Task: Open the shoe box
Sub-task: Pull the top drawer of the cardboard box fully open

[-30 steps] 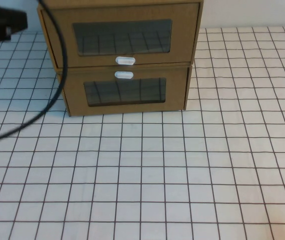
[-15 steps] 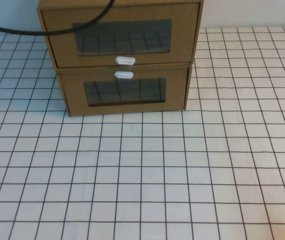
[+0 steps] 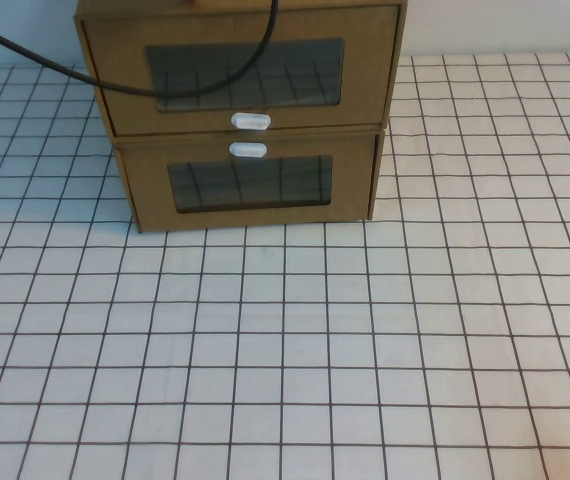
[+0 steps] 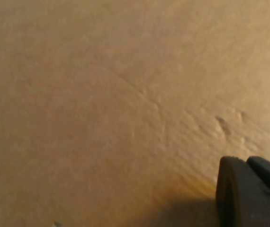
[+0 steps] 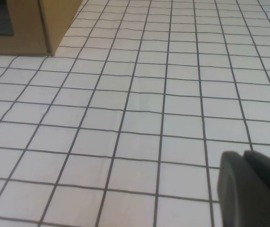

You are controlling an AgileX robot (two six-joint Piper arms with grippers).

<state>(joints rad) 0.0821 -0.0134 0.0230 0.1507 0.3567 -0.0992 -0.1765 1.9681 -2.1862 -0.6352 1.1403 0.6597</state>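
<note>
A: The left tool (image 4: 249,193) is hanging right up against plain brown cardboard, which is filling nearly all of its wrist camera's picture. Whether it is open or closed cannot be told.

B: And the right tool (image 5: 251,190)?

A: It is hovering low over the table (image 3: 285,350), fully closed and holding nothing. A corner of the shoe box (image 5: 26,28) is showing well ahead of it, with bare gridded surface lying between them.

B: Where is the shoe box sitting?

A: It is standing at the far side of the table, left of centre, as two stacked cardboard tiers. The upper tier (image 3: 115,70) is resting squarely on the lower tier (image 3: 145,190). Each front is carrying a dark window, and both fronts are sitting shut.

B: What about the handles?

A: The upper white handle (image 3: 250,121) and the lower white handle (image 3: 248,150) are lying close together, one just above the other, at the seam between the tiers.

B: Is anything crossing the box?

A: A black cable (image 3: 165,92) is draping across the upper front, running from the far left up to the top edge.
</note>
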